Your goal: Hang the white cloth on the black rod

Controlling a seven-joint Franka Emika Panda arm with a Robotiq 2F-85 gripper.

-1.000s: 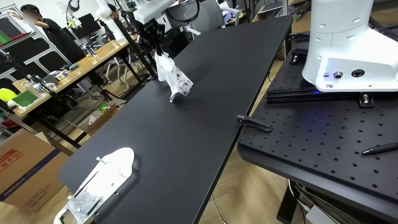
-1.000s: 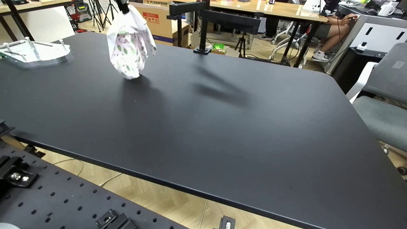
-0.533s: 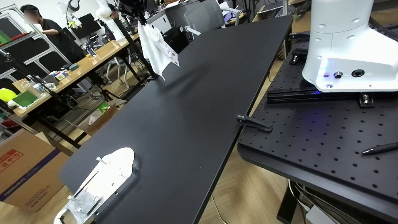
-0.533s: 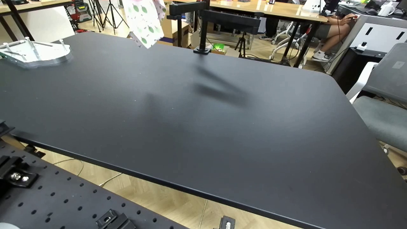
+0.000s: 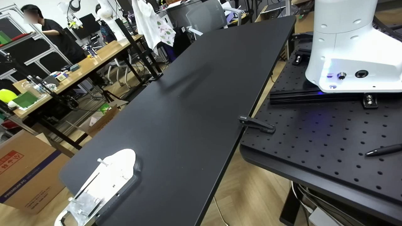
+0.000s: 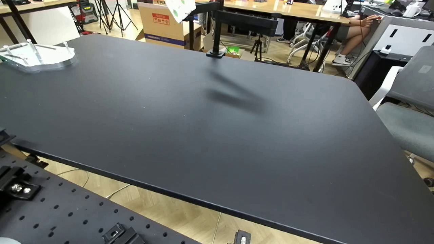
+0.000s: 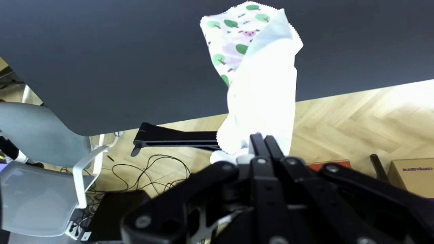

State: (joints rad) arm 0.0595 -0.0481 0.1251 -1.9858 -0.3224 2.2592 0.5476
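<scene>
I am holding the soft white fabric cloth (image 7: 264, 88) with its green-tree print high at the far edge of the flat black tabletop (image 6: 217, 135), its lower end dangling free; the jaws of the black jointed-linkage gripper (image 7: 265, 137) are sitting nearly together, pinching the cloth's top. I am judging this the approach, hanging not yet done. In an exterior view the cloth is covering the left end of the long black jointed rod (image 6: 245, 22); whether they are touching, I cannot tell. The next move is calling for laying the cloth over the rod, part near and part far, before letting go. The upright black post (image 6: 217, 37) could be snagging it, and neither exterior view is showing the gripper. Farther out, a flat white pegged board (image 6: 47, 57) is lying far left and a grey office chair (image 6: 415, 78) is standing right.
</scene>
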